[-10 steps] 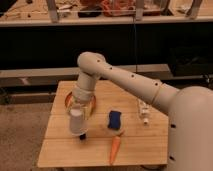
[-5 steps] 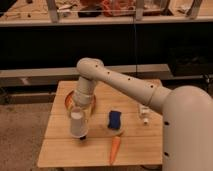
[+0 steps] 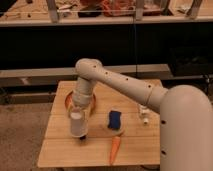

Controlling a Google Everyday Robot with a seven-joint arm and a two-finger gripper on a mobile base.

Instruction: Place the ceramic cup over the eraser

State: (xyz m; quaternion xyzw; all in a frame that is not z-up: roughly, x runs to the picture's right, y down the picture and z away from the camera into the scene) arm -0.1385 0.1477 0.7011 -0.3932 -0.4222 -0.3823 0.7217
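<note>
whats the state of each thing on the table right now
gripper: shut on the cup, over the left front of the table
cup: held, low over the eraser, not released
eraser: on the table, mostly hidden under the cup
bowl: upright, partly hidden, back left
blue lump: lying on the table, untouched
carrot: lying flat near the front edge

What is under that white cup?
A dark sliver, probably the eraser, shows just below the ceramic cup on the table; the rest is covered. The end effector sits at the cup's top.
</note>
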